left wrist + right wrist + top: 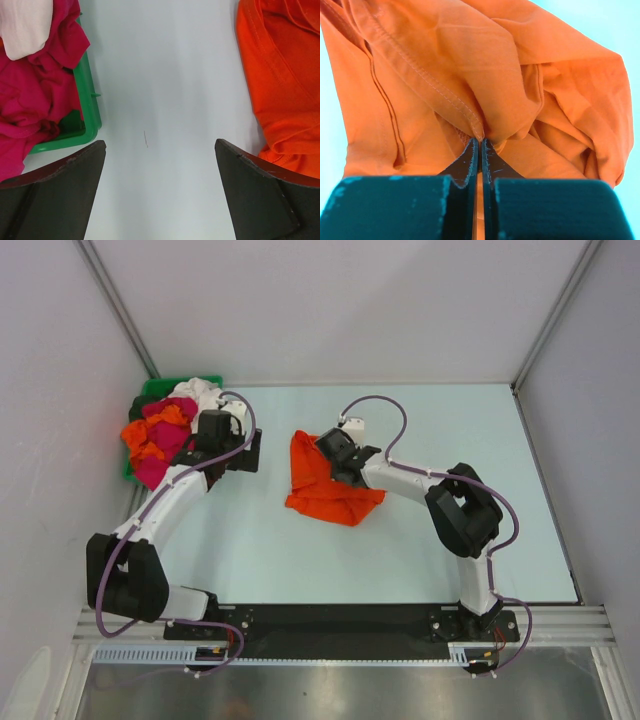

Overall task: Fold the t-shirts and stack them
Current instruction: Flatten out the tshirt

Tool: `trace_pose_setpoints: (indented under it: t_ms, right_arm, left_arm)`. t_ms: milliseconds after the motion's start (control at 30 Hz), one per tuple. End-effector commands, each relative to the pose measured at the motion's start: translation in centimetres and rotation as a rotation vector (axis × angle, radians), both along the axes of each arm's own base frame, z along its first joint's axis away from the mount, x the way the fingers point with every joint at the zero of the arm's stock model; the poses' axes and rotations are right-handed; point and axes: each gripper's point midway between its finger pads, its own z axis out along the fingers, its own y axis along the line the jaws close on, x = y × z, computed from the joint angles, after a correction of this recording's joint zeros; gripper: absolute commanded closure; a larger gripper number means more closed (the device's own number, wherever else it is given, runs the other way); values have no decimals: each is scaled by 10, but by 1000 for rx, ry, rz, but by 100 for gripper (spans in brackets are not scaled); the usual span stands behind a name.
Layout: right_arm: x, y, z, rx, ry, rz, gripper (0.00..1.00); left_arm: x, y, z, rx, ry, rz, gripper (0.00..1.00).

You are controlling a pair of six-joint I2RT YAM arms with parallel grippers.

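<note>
A crumpled bright orange t-shirt (325, 495) lies mid-table. My right gripper (333, 462) sits on its upper part. In the right wrist view the jaws (481, 140) are pressed together, pinching a stitched hem fold of the orange t-shirt (445, 60). My left gripper (250, 452) hovers between the bin and this shirt. In the left wrist view it (160, 142) stands wide open over bare table, with the orange t-shirt (285, 75) at its right. More t-shirts fill the bin: magenta (160, 462), orange (143, 435) and white (200, 393).
A green plastic bin (150, 390) stands at the table's back left corner, and its rim (90, 110) shows left of the left gripper's fingers. Magenta cloth (35, 95) and white cloth (25, 25) spill over it. Grey walls border the table on three sides.
</note>
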Motion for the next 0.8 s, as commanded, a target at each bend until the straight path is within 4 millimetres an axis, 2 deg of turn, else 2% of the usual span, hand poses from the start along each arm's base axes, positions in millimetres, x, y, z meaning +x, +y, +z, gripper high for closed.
trace_pose_setpoints:
  t_ms: [0, 67, 167, 200, 267, 300, 367, 400, 467, 533, 567, 600, 667, 767]
  right_arm:
    - [6, -8, 19, -19, -62, -27, 100]
    - [9, -10, 38, -19, -96, -30, 100]
    - [20, -24, 87, -26, -190, -56, 100]
    - [20, -31, 111, -20, -225, -56, 100]
    - [30, -51, 144, -7, -278, -96, 100]
    - [28, -61, 164, -14, -304, -95, 100]
    - [34, -83, 195, -11, -351, -129, 100]
    - [34, -92, 203, -24, -358, -135, 100]
    - [34, -114, 235, -48, -409, -161, 100]
    - [33, -133, 255, -73, -434, -180, 100]
    - [35, -149, 264, -79, -445, -211, 100]
    - [35, -157, 269, -80, -453, -227, 100]
    - [33, -177, 281, -80, -466, -259, 100]
    - [26, -205, 299, -91, -495, -316, 100]
  left_arm:
    - [4, -5, 12, -47, -42, -5, 3]
    - [5, -11, 11, -66, -35, -28, 5]
    - [10, -21, 9, -108, -12, -32, 7]
    - [14, -27, 13, -116, -18, -44, 8]
    - [18, -34, 10, -108, -5, -55, 10]
    - [21, -44, 17, -106, -18, -78, 10]
    - [25, -56, 16, -91, -19, -101, 11]
    - [26, -69, 21, -88, -32, -131, 11]
    - [27, -91, 21, -81, -42, -180, 10]
    - [31, -106, 26, -83, -58, -205, 10]
    - [30, -118, 21, -81, -44, -227, 10]
    - [33, -126, 26, -87, -55, -234, 10]
    - [33, -140, 21, -85, -43, -255, 10]
    - [35, -152, 15, -79, -22, -267, 9]
